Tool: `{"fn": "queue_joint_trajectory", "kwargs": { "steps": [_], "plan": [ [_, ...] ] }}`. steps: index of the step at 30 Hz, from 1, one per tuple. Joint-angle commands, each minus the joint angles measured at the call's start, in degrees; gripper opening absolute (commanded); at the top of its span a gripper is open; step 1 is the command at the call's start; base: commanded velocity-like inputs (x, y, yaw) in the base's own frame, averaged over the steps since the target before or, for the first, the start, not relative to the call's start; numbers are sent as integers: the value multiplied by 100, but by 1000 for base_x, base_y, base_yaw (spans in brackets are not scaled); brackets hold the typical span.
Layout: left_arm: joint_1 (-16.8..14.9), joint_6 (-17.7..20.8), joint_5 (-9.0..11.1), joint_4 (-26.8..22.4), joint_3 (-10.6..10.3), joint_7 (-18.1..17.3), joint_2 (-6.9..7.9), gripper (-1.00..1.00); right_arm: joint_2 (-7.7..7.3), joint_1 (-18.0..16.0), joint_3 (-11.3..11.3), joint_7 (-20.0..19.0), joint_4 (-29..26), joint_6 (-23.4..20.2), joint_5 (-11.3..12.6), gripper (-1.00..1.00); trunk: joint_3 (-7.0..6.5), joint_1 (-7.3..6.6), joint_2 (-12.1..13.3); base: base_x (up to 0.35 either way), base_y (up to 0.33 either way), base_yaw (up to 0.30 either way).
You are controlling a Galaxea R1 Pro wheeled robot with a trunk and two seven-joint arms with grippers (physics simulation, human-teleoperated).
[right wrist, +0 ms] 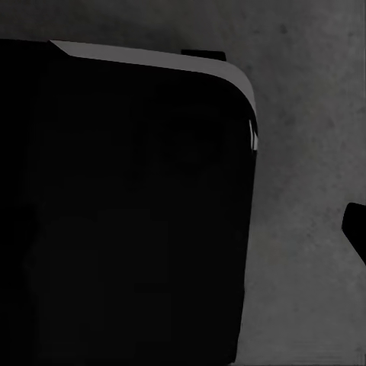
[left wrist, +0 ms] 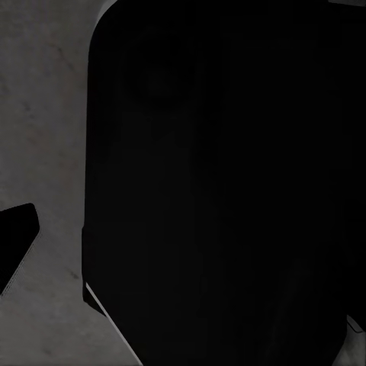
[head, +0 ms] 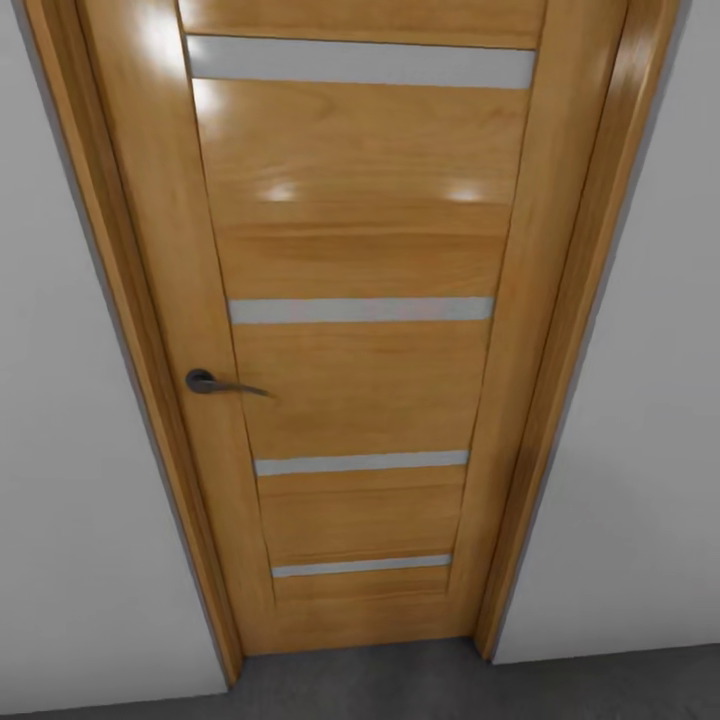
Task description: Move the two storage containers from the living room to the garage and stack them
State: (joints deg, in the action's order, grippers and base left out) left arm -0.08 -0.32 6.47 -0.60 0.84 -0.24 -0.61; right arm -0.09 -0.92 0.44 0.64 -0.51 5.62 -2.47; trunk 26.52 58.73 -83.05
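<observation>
Grey mottled concrete floor [left wrist: 38, 137] is about all that sits near the left gripper: in its wrist view a big black rounded body [left wrist: 221, 183] of the robot blocks most of the shot, with the concrete showing past its edge. A small dark wedge [left wrist: 17, 242] pokes in from the side; could be a fingertip, but it's too dark to say, so there's no telling whether the left fingers are apart or together.

Same deal on the right side. The right wrist view has another black rounded body [right wrist: 122, 213] with a pale grey rim, and the floor [right wrist: 305, 152] runs beyond it. A dark bit [right wrist: 355, 229] at the edge doesn't give away how the right fingers stand either.

Further out, the head view looks down at a closed wooden door [head: 360, 330] dead ahead. It's glossy honey-coloured wood with four narrow frosted strips across it, and a dark lever handle [head: 215, 383] on its left side. White walls [head: 70, 400] stand either side of the frame, and a strip of the dark floor [head: 400, 685] runs along the bottom. That door is what stands in the way. The storage containers can't be placed from these shots.
</observation>
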Motion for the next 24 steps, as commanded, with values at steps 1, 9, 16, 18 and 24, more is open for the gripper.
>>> {"fn": "queue_joint_trajectory", "kwargs": {
  "steps": [1, 9, 16, 18, 24],
  "plan": [
    [-1, -3, 56, -2, 4, -2, -1, 100, 0, -5, 1, 7, 7, 18, -26, 100, 6, 0, -3, 4, 3, -235],
    [-1, -3, 56, -2, 4, -2, -1, 100, -10, -5, 2, 7, 7, 18, -26, 100, 6, 0, -3, 1, 1, -230],
    [-1, -3, 56, -2, 4, -2, -1, 100, -40, -5, 9, -5, 7, 18, -32, 100, 6, 0, -3, 0, 0, -54],
    [-1, -3, 56, -2, 4, -1, -1, 100, -44, -5, 9, -13, 7, 13, -51, 100, 6, 0, -3, 0, 0, -4],
    [-1, -3, 56, -2, 4, 1, -1, 100, -12, -5, -3, -5, 7, 20, -433, 100, 6, 0, -3, 0, 0, -1]
  ]
}}
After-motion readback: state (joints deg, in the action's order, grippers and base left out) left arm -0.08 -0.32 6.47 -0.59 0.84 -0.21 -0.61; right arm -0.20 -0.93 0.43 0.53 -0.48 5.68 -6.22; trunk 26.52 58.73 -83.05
